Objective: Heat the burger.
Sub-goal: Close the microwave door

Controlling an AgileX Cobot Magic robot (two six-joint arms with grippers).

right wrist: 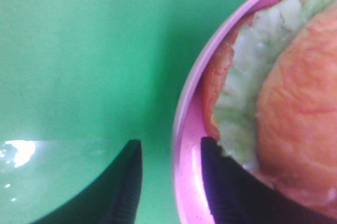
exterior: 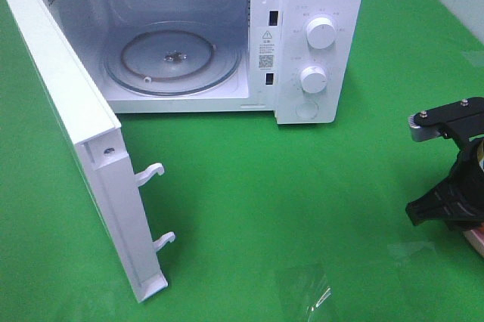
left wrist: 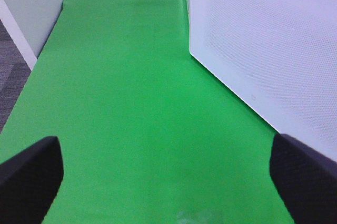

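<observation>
Right jaws straddle the bowl rim, parted, gripping nothing; left jaws wide apart.
Burger sits in it; microwave door open to receive it.

We see our right gripper at the right edge of the overhead frame, pointing down, its black fingers parted with a narrow gap between them; our left gripper shows only in its own wrist view, its two dark pads in the lower corners, spread wide with nothing between them.
</observation>
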